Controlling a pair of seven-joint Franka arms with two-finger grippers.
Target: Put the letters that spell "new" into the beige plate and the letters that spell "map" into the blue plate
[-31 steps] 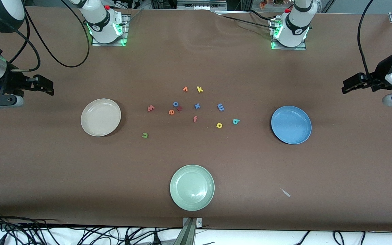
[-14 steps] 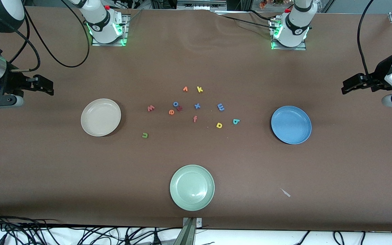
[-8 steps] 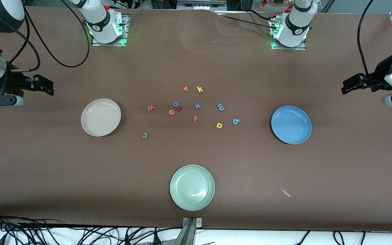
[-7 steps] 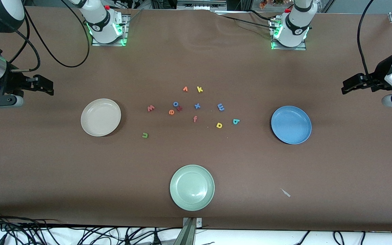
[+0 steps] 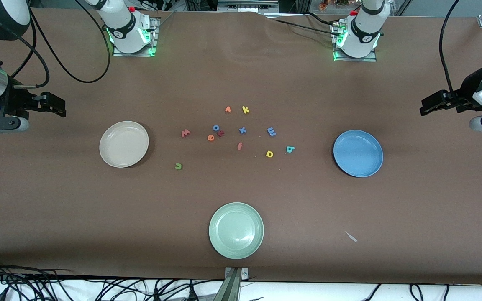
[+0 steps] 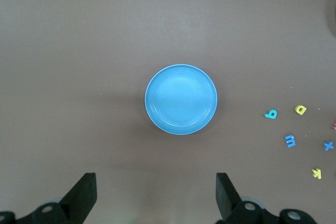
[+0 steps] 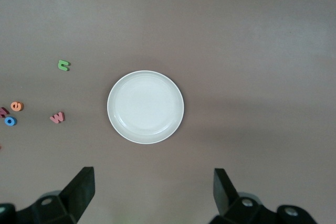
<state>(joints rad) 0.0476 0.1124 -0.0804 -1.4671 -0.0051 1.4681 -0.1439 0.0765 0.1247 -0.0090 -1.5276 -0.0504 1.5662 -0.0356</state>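
light: even, bright, from overhead | shadows: soft, faint beside plates | glare: none | focus: sharp throughout

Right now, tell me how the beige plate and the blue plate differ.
Colour: the beige plate is cream, the blue plate medium blue.
Place: the beige plate lies toward the right arm's end of the table, the blue plate toward the left arm's end.
Neighbours: the green n lies closest to the beige plate, the teal b closest to the blue plate.
Shared: both are round, shallow, alike in size and hold no letters.
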